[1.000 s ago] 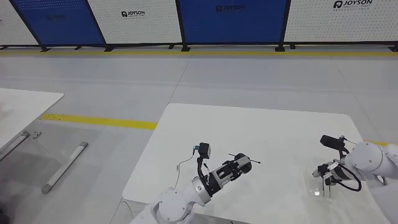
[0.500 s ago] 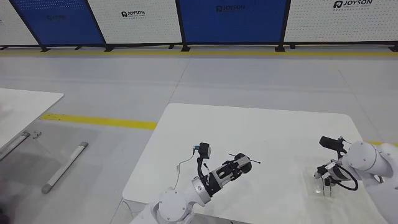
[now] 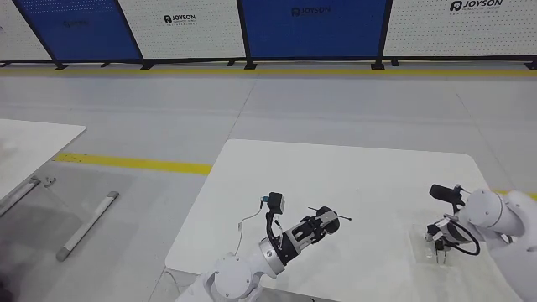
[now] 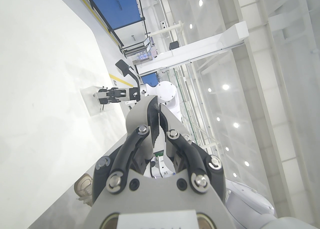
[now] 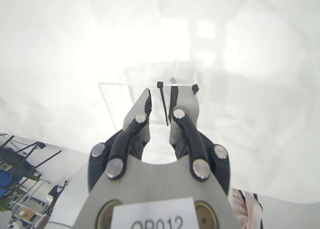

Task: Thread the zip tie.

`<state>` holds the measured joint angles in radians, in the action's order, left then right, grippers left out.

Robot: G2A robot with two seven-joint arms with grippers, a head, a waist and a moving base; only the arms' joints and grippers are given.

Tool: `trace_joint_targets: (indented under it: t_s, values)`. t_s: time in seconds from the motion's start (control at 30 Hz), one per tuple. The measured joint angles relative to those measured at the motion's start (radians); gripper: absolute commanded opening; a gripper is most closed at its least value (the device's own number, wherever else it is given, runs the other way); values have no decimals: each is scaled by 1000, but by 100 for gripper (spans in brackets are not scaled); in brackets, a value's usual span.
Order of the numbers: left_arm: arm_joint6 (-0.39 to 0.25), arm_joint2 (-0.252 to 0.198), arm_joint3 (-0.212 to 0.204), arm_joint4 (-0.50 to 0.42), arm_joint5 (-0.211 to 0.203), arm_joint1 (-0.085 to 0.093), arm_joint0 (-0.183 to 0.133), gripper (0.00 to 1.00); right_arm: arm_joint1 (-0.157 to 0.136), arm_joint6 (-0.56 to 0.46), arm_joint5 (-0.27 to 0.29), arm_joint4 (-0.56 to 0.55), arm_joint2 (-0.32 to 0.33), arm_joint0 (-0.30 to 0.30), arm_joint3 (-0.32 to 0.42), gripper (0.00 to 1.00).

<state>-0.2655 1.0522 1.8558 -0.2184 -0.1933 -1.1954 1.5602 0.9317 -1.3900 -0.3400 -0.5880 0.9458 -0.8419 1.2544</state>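
Threading looks unstarted; the left gripper [image 3: 330, 216], well apart from the clear tray [image 5: 112, 83], is clamped on a zip tie [image 3: 344, 217]; the right gripper [image 5: 161, 92] hangs over the tray, fingers apart, a second tie [image 5: 163, 107] lying loose between them.

Too small from above to name: thin black strip [image 3: 329, 213] pinched across the left gripper [image 3: 327, 217]; edge-on and nearly lost between the pads in the left wrist view. Behind one finger of the right gripper [image 5: 160, 89], just the head of a second zip tie [image 5: 195, 88], tail hidden. Cannot tell whether the middle zip tie [image 5: 163, 104] touches either finger.
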Motion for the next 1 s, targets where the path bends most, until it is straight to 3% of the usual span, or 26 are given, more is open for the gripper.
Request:
trace_joint_targets:
  t_s: [0.1,0.4,0.6,0.8,0.9,1.0]
  values:
    - [0,0,0,0,0,0,0,0,2,0,0,-1,-7,6,-7,0]
    - [0,0,0,0,0,0,0,0,1,0,0,-6,-14,11,-4,0]
    - [0,0,0,0,0,0,0,0,-7,0,0,-21,12,-13,43,0]
    - [0,0,0,0,0,0,0,0,-29,0,0,-2,130,-104,173,0]
    - [0,0,0,0,0,0,0,0,-40,16,0,9,231,-185,261,0]
    - [0,0,0,0,0,0,0,0,-43,28,0,8,300,-249,303,0]
